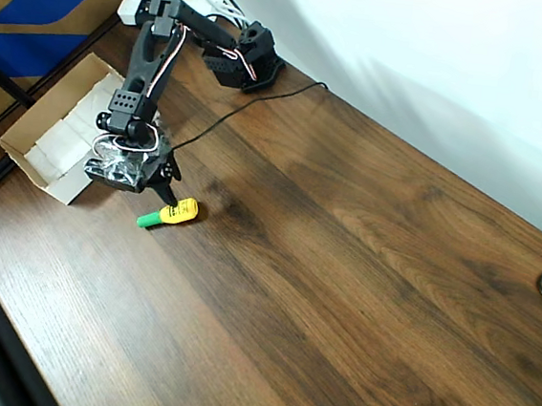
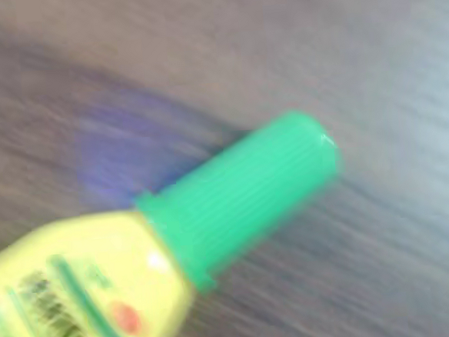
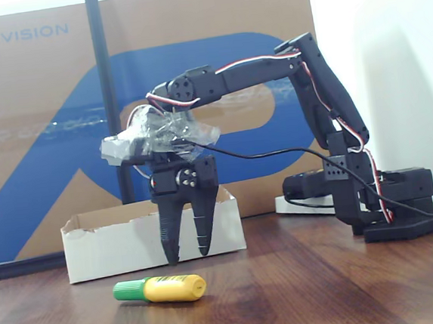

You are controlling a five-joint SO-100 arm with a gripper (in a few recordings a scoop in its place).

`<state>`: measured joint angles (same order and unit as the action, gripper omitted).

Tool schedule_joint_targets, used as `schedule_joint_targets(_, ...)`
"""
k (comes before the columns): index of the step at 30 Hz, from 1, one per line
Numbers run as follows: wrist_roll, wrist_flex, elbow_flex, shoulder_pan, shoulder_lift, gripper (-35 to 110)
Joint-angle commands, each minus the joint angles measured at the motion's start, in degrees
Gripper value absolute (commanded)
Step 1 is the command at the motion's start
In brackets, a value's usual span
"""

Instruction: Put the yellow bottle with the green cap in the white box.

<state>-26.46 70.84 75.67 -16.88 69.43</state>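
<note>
Fingers: two black tapered fingers [image 3: 168,238] pointing down, spread apart at the tips, nothing between them; tips above the table, not touching it in the fixed view
Gripper: gripper [image 3: 188,257] hangs from a black arm [image 3: 258,73]; crumpled clear plastic wrap [image 3: 161,136] bundled around the wrist; seen from above, gripper [image 1: 157,184] sits just beside the box's near corner
Bottle: yellow bottle with the green cap [image 3: 161,290] lying on its side on the table, below and in front of the fingertips, not held; cap points left in the fixed view; in the overhead view the bottle [image 1: 170,214] lies just beyond the fingertips, cap toward the lower left; wrist view shows it [image 2: 86,290] blurred, close, cap pointing up and right, dark print and a red dot on the label
Surface: dark wood-grain table [image 1: 359,288]; thin black cable [image 1: 252,105] running above it from the gripper's wrist
Room: white wall [image 1: 458,58] along the table's far side in the overhead view; large brown-and-blue carton [image 3: 38,117] standing behind the box; dark upright pole [image 3: 104,88] in front of the carton
Container: white box [image 3: 132,241] open-topped, tan rim, behind the gripper in the fixed view; from above the box [image 1: 40,157] shows white paper lining inside; the bottle lies outside it
</note>
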Motion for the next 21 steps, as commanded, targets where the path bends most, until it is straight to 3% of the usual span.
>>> schedule_joint_targets(1, -0.79, 1.14, -3.69, -0.26, 2.02, 25)
schedule_joint_targets(21, -1.23, 0.88, -9.58, 0.09, -7.65, 25)
